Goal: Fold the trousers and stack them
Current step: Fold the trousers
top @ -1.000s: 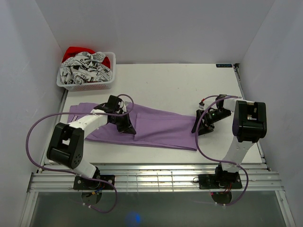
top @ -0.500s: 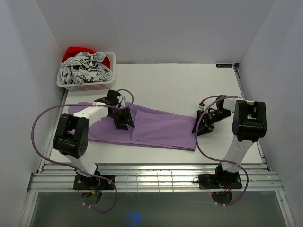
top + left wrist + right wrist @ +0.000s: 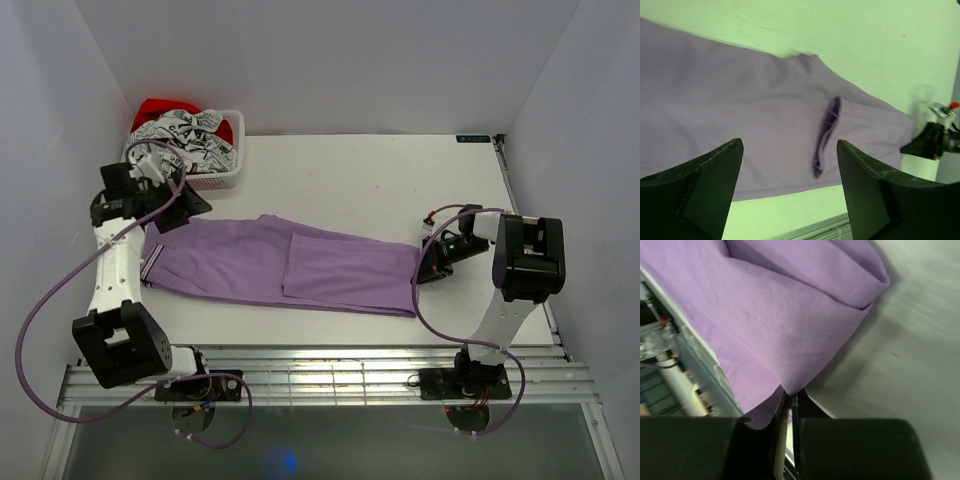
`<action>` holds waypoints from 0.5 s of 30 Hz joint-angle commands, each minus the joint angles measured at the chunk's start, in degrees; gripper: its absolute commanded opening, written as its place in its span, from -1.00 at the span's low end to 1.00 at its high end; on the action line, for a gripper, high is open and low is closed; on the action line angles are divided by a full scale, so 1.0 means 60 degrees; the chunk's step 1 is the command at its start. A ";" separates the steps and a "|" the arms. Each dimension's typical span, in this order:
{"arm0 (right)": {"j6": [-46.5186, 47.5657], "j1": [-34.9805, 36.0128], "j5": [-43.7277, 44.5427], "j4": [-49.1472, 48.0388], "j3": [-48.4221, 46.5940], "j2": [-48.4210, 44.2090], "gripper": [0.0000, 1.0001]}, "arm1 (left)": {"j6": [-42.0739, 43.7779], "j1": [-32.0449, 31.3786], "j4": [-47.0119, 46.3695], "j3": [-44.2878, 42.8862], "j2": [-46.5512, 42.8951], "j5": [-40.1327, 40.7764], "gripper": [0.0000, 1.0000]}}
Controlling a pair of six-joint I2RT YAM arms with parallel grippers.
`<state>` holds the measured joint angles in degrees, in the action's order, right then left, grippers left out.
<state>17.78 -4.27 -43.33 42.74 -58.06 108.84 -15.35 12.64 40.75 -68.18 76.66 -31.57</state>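
The lilac trousers (image 3: 270,265) lie flat and lengthwise across the table, with the pale striped waistband (image 3: 149,262) at the left end. My left gripper (image 3: 195,208) hovers open above the table's left end, near the waistband, holding nothing. In the left wrist view the trousers (image 3: 740,100) spread out below the open left gripper (image 3: 789,145), with a dark fold (image 3: 825,132) in the cloth. My right gripper (image 3: 420,272) is low at the trousers' right end. The right wrist view shows the right gripper (image 3: 789,397) shut on the edge of the trousers (image 3: 790,315).
A white basket (image 3: 185,181) stands at the back left corner, just behind my left gripper. It holds patterned grey clothing and a red cloth (image 3: 160,108). A slatted metal rail (image 3: 330,375) runs along the near edge. White walls close in the table.
My left gripper opened, let go of the trousers' middle and rose back to the left, near the basket. My right gripper closed on the trousers' right end.
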 commanded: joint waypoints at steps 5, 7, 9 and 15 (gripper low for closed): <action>0.2028 -0.2039 0.1465 0.0887 -0.0927 -0.1323 -0.84 | 0.3596 0.2534 0.2114 -0.1044 0.0933 -0.0187 0.74; 0.2425 -0.2682 0.1553 0.1590 -0.1366 -0.1338 -0.85 | 0.4344 0.3135 0.1998 -0.0796 0.1050 -0.0463 0.74; 0.2967 -0.3080 0.1582 0.2233 -0.1688 -0.1294 -0.85 | 0.5205 0.3254 0.2143 -0.0634 0.1255 -0.0509 0.73; 0.3657 -0.3712 0.0224 0.3817 -0.3183 -0.1322 -0.84 | 0.6060 0.3269 0.1588 0.0507 0.1431 -0.1899 0.60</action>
<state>35.18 -26.92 -35.51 57.23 -72.86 102.72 15.27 32.69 50.94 -67.90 85.62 -35.75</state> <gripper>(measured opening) 0.086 0.813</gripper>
